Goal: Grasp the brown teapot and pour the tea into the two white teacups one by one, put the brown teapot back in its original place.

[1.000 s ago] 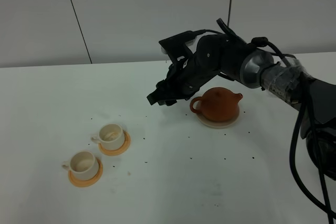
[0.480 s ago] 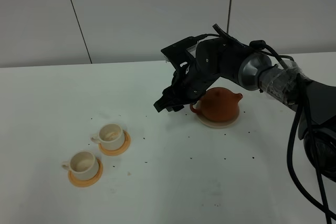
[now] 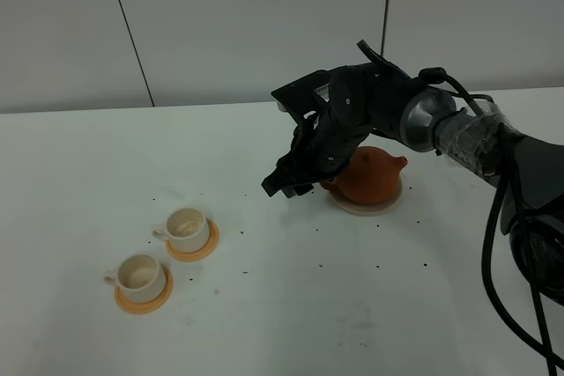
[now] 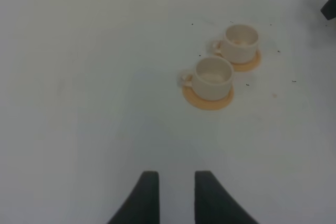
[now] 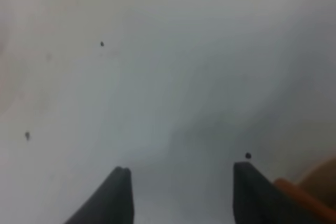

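Brown teapot (image 3: pixel 377 179) sits upright on a round beige coaster (image 3: pixel 363 209) toward the far right part of the white table (image 3: pixel 291 305), its short spout (image 3: pixel 399 163) aimed at the right edge. What it contains cannot be seen.

The right pincer (image 3: pixel 285 188) hangs low over the table at the pot's handle side, on the side toward the left edge, and the arm covers that part of the pot in the high view. In the right wrist view the right pincer (image 5: pixel 181 177) is spread wide, with only bare table between its fingers. A strip of reddish-brown clay (image 5: pixel 307 195) shows just outside one finger. Whether it touches that finger cannot be told.

Two cream-white teacups stand close together toward the near left corner, each on its own orange saucer. The farther teacup (image 3: pixel 187 225) shows a faint tan tint inside. The nearer teacup (image 3: pixel 141 275) looks pale inside. Whether either holds liquid cannot be told.

The left pincer (image 4: pixel 175 182) appears only in its own wrist view, well apart from the teacups. Its fingers are narrowly parted and pinch nothing. Dark specks (image 3: pixel 377 265) lie scattered over the table.
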`<move>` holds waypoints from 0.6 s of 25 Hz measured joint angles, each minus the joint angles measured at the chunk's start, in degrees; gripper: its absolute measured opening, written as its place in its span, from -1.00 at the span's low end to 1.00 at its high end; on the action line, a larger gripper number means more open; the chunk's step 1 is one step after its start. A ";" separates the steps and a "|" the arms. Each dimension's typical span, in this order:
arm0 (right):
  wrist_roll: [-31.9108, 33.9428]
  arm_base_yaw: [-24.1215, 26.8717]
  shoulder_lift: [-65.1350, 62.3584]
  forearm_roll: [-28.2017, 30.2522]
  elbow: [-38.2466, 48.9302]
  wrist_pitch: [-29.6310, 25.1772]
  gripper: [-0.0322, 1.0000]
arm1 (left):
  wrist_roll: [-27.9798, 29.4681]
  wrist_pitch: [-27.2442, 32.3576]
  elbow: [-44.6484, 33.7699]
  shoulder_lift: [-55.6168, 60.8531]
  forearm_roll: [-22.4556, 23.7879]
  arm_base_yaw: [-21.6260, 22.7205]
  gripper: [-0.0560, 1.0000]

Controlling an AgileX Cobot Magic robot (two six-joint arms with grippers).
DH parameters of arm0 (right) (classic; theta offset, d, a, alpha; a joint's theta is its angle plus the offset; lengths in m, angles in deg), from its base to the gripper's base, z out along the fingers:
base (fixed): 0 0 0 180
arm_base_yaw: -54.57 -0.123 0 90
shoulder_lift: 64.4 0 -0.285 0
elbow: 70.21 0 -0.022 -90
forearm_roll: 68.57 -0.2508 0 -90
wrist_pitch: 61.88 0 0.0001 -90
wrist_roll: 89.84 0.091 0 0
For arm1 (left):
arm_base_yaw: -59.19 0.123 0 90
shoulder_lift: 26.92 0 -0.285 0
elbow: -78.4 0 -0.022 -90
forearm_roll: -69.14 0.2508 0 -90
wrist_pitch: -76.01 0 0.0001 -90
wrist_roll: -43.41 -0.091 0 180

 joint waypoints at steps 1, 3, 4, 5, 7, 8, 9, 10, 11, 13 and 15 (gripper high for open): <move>0.00 0.00 0.00 -0.08 0.00 -0.12 -0.14 | 0.00 0.00 0.00 0.00 0.00 0.00 -0.44; 0.00 0.00 0.00 -0.20 0.00 -0.60 -0.15 | 0.00 0.00 0.00 0.00 0.00 0.00 -0.44; 0.00 0.00 0.00 -0.27 0.00 -0.95 -0.15 | 0.00 0.00 0.00 0.00 0.00 0.00 -0.44; 0.00 0.00 0.00 -0.41 0.00 -1.26 -0.15 | 0.00 0.00 0.00 0.00 0.00 0.00 -0.44; 0.00 0.00 0.00 -0.40 0.00 -2.02 -0.15 | 0.00 0.00 0.00 0.00 0.00 0.00 -0.44; 0.00 0.00 0.00 -0.40 0.00 -2.37 -0.15 | 0.00 0.00 0.00 0.00 0.00 0.00 -0.44; 0.00 0.00 0.00 -0.47 0.00 -2.65 -0.15 | 0.00 0.00 0.00 0.00 0.00 0.00 -0.44; 0.00 0.00 0.00 -0.59 0.00 -2.82 -0.15 | 0.00 0.00 0.00 0.00 0.00 0.00 -0.44; 0.00 0.00 0.00 -0.83 0.00 -3.04 -0.15 | 0.00 0.00 0.00 0.00 0.00 0.00 -0.44; 0.00 0.00 0.00 -1.24 0.00 -3.44 -0.15 | 0.00 0.00 0.00 0.00 0.00 0.00 -0.44; 0.00 -0.05 0.00 -1.38 0.00 -3.59 -0.15 | 0.00 0.00 0.00 0.00 0.00 0.00 -0.44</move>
